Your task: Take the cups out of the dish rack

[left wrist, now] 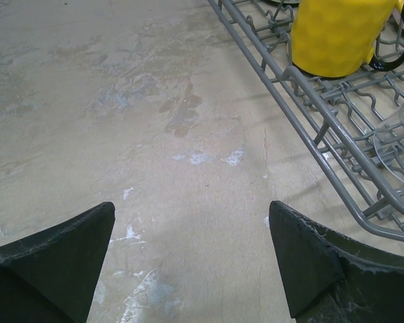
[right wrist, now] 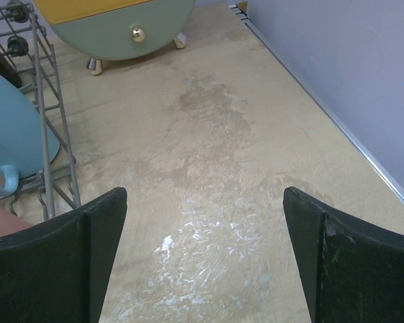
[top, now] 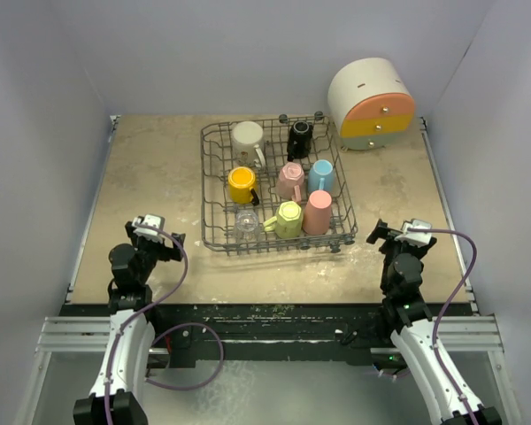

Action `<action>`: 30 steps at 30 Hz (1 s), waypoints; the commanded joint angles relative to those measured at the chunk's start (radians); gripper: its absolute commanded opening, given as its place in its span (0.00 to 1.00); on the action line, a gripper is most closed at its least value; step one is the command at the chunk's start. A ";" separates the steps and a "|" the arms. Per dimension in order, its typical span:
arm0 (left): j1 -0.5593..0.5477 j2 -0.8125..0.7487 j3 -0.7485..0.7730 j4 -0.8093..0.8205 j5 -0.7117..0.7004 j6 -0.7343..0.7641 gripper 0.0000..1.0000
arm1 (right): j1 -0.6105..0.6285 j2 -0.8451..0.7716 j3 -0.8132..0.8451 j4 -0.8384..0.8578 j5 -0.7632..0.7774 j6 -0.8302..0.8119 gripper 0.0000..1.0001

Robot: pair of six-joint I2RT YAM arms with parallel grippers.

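With the left gripper (left wrist: pixel 192 205) and right gripper (right wrist: pixel 205 192) both spread empty at the dish rack's (top: pixel 204 181) 7 and 5 o'clock, a low reach risks snagging its near wall or toppling the clear glass tumbler (top: pixel 246 223) beside the yellow-green mug (top: pixel 288 219).

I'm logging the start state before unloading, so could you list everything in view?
dish rack: 1, dark grey wire, table centre
cups: 8, all inside it: cream cup, black cup, orange-yellow cup, pink cup, light blue cup, salmon cup, yellow-green cup, clear glass
drawer container: 1, white with orange and yellow drawers, beyond the rack's far-right corner
table: 1, beige, scuffed
left gripper: 1, black fingers, open, empty, near-left of rack
right gripper: 1, black fingers, open, empty, near-right of rack
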 commanded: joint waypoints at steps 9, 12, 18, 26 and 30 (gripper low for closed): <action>-0.003 0.463 0.707 -0.450 0.126 0.087 0.99 | -0.003 0.111 0.368 -0.143 0.028 -0.043 1.00; -0.003 0.588 0.932 -0.642 0.169 0.112 0.99 | -0.003 0.197 0.516 -0.099 0.127 0.053 1.00; -0.003 0.723 1.191 -0.839 0.179 0.133 1.00 | -0.003 0.325 0.759 -0.134 0.003 0.061 1.00; -0.003 0.774 1.304 -1.033 0.228 0.192 0.99 | -0.004 0.531 0.939 -0.284 -0.222 0.360 1.00; -0.004 0.777 1.308 -1.079 0.240 0.245 0.99 | 0.018 0.605 1.004 -0.238 -0.542 0.289 1.00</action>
